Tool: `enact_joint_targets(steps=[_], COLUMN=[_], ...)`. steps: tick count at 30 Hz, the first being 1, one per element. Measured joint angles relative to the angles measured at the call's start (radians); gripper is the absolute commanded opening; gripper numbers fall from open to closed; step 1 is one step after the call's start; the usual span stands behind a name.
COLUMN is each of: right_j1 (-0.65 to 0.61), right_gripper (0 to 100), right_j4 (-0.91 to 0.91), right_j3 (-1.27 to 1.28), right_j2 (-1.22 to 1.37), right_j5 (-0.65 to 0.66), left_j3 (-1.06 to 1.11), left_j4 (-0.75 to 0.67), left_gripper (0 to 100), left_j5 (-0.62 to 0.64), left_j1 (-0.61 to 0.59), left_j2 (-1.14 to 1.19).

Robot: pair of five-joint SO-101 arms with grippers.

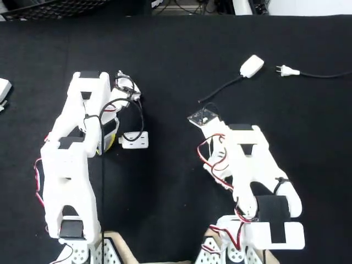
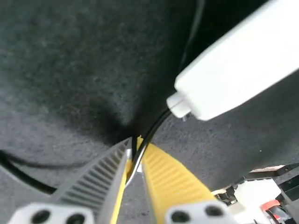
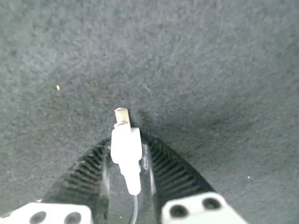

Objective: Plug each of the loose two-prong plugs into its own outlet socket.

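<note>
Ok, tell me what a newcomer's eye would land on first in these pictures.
The right tool pinches a white two-prong plug, prongs aimed at the black cloth. The left tool is shut on a black cable just behind a white socket block. Toward the table's far right, the high view shows another white socket and a loose plug, lying apart.

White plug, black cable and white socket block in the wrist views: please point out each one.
white plug (image 3: 126,148): right wrist view, on its body behind the prongs.
black cable (image 2: 150,133): left wrist view, on the stretch near the block.
white socket block (image 2: 238,70): left wrist view, on its broad side.
</note>
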Motion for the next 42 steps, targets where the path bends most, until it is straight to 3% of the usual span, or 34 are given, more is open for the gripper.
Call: enact_joint_targets(steps=[7, 17, 25, 35, 42], right_j1=[0.0, 0.0, 0.0, 0.0, 0.0], right_gripper=[1.5, 1.5, 1.5, 1.5, 1.5], right_j4=[0.0, 0.0, 0.0, 0.0, 0.0], right_j3=[0.0, 0.0, 0.0, 0.0, 0.0], right_j2=[0.0, 0.0, 0.0, 0.0, 0.0], right_j5=[0.0, 0.0, 0.0, 0.0, 0.0], left_j3=[0.074, 0.354, 0.327, 0.169, 0.129], left_j4=[0.0, 0.0, 0.0, 0.0, 0.017], left_gripper=[3, 3, 3, 3, 5], left_j5=[-0.037, -0.044, -0.051, -0.256, -0.301], left_j1=[0.002, 0.003, -0.054, -0.181, -0.212], left_j2=[-0.13, -0.242, -0.181, -0.06, 0.005])
